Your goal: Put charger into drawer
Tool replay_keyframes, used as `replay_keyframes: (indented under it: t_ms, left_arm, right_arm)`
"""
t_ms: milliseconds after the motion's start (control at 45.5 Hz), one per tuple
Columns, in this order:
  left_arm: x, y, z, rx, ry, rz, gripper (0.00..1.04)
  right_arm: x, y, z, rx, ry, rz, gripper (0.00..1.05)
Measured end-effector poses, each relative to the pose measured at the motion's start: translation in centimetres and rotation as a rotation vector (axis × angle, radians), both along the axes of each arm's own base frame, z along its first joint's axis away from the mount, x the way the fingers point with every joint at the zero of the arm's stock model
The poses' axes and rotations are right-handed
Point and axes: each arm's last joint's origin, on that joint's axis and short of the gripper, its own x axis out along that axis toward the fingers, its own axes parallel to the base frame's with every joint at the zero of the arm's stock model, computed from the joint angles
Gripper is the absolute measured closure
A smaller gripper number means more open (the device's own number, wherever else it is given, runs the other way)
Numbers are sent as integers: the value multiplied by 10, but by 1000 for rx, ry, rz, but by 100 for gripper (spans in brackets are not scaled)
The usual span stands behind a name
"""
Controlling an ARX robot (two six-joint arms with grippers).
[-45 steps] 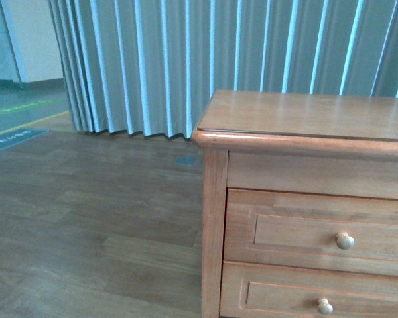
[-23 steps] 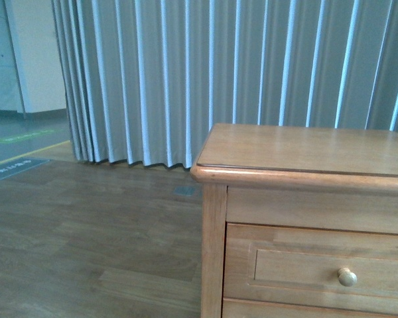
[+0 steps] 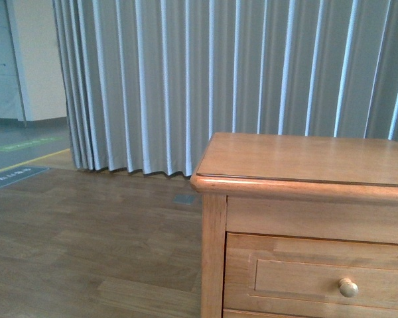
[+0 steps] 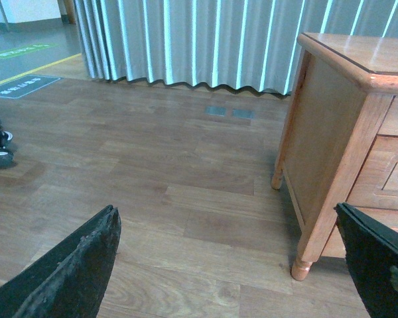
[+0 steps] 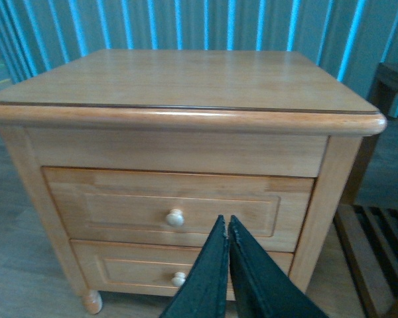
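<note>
From the front view, you see only the left part of the cabinet (image 3: 305,218), with the drawer (image 3: 318,278) shut and its knob (image 3: 348,287) low at the right. The charger shows nowhere in any view, so you cannot tell where it is; your chief risk is reaching for the drawer with nothing found to put in it. Neither arm appears here. Open wooden floor (image 3: 86,245) lies to the left, running back to the curtain (image 3: 219,79).

In the left wrist view, the left gripper (image 4: 232,265) has its fingers spread wide, empty, over bare floor. The cabinet's side and turned foot (image 4: 302,268) stand just beside the far finger; swing that way carelessly and you will strike the corner post.

In the right wrist view, the right gripper (image 5: 227,265) has its fingers pressed together, holding nothing, pointed at the drawer front just right of the knob. Closed like that it cannot take the knob, and a push forward would only jab the panel. A dark slatted rack (image 5: 375,258) crowds the cabinet's right side, so room there is tight.
</note>
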Motion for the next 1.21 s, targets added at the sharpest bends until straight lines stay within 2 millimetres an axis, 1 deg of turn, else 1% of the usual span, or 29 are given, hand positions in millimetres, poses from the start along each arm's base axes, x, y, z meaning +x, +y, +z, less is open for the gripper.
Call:
replay_keyframes:
  t_ms: [22, 462, 528, 902, 989, 1033, 1209]
  left_arm:
    - [0, 0, 0, 0, 0, 0, 6]
    - [0, 0, 0, 0, 0, 0, 6]
    - [0, 0, 0, 0, 0, 0, 6]
    - [0, 0, 0, 0, 0, 0, 6]
    - [0, 0, 0, 0, 0, 1, 6]
    - [0, 0, 0, 0, 0, 0, 6]
    - [0, 0, 0, 0, 0, 0, 6]
  right_arm:
    - [-1, 2, -1, 0, 0, 14, 104]
    - [-17, 4, -13, -1, -4, 23, 103]
    - [-19, 4, -21, -1, -10, 24, 103]
    - [-28, 4, -21, 0, -14, 23, 103]
    - [-35, 4, -26, 0, 22, 24, 103]
    - [-38, 4, -24, 0, -5, 24, 103]
    - [-39, 4, -24, 0, -8, 24, 103]
